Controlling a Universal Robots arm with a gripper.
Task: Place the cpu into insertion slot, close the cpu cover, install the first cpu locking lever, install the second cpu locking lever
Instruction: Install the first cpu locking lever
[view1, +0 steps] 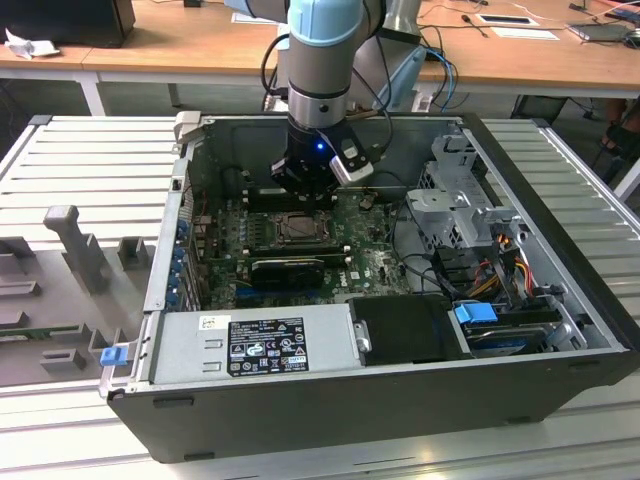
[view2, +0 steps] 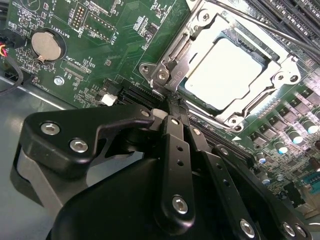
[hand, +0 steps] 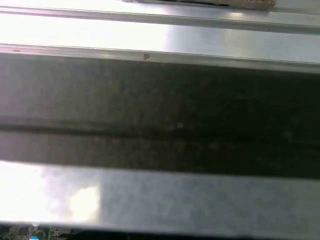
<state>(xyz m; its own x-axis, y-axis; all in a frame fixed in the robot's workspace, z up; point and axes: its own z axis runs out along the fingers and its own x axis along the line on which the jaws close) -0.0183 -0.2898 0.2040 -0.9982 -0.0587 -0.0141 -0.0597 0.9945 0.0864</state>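
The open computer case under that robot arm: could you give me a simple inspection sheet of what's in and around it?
Surface: ribbed metal table.
Job's things: cpu sits in the insertion slot; cpu cover lies closed over it.
Clutter: grey moulded holders on the exterior view's left.
Grippers: gripper shut, tips by the slot's corner.
Cables: coloured wires inside the computer case.
Surroundings: wooden desks behind.

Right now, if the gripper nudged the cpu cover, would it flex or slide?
The cpu cover looks like thin sheet metal, so it probably flexes slightly. It lies flat around the cpu and seems hinged, so sliding looks unlikely. The gripper sits at its corner.
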